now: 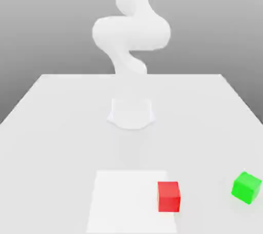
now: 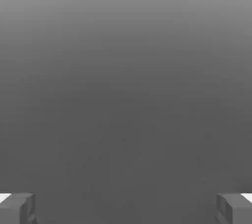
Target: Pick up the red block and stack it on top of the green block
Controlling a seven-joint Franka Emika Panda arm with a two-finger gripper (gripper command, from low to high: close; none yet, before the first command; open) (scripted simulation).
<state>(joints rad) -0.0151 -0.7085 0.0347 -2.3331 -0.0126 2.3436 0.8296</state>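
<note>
While the red block [image 1: 168, 197] serves as landmark, the scene reads as follows:
Red block: on the table [image 1: 56, 166], upright, one face toward the camera; in the exterior view it overlaps the right edge of the white patch.
White patch [image 1: 126, 202]: a pale four-sided area on the tabletop, extending from the red block toward the exterior view's left.
Green block [image 1: 246, 188]: on the table, to the exterior view's right of the red block and well apart from it; turned at an angle relative to the red block. Nothing is stacked on its top face.
Arm [image 1: 131, 33]: white, rising well beyond the red block, toward the far side of the table; its upper part runs out of the exterior view's top.
Arm base [image 1: 131, 114]: on the table, beyond the red block and toward the exterior view's left of it.
Gripper [image 2: 126, 209]: fingers set wide apart in the hand view, with no block between them; apart from the red block.
</note>
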